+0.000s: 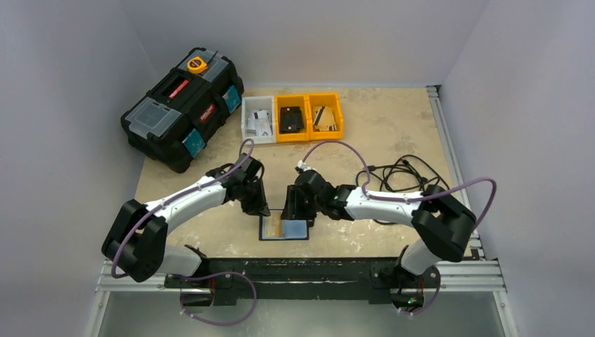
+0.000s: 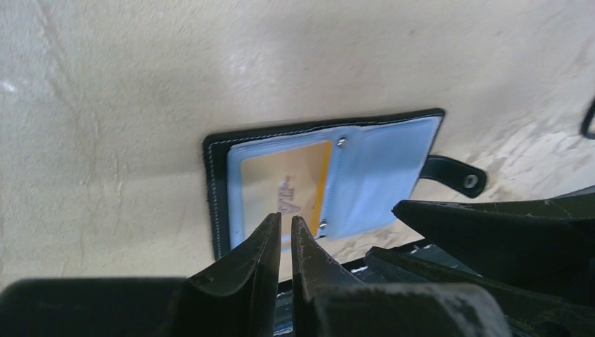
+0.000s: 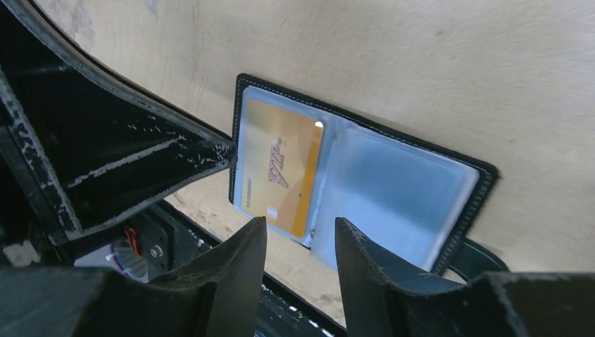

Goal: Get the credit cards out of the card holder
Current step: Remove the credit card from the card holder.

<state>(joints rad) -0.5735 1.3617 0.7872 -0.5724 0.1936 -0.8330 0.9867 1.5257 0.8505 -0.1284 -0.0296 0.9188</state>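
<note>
The card holder (image 1: 293, 230) lies open and flat near the table's front edge, black border (image 2: 214, 189) around clear bluish sleeves (image 3: 393, 189), snap tab (image 2: 456, 174) sticking out. A gold credit card (image 2: 284, 182) (image 3: 281, 168) sits in its left sleeve. My left gripper (image 1: 261, 209) (image 2: 285, 219) hovers over that card's far left corner, jaws a thin slit apart with nothing between them. My right gripper (image 1: 303, 210) (image 3: 300, 223) hangs open above the holder's middle fold, holding nothing. The two grippers are close together over the holder.
A large black toolbox (image 1: 182, 105) stands at the back left. One white bin (image 1: 258, 119) and two yellow bins (image 1: 292, 118) (image 1: 326, 116) line the back. Black cables (image 1: 400, 172) lie to the right. The metal front rail (image 1: 302, 265) runs just below the holder.
</note>
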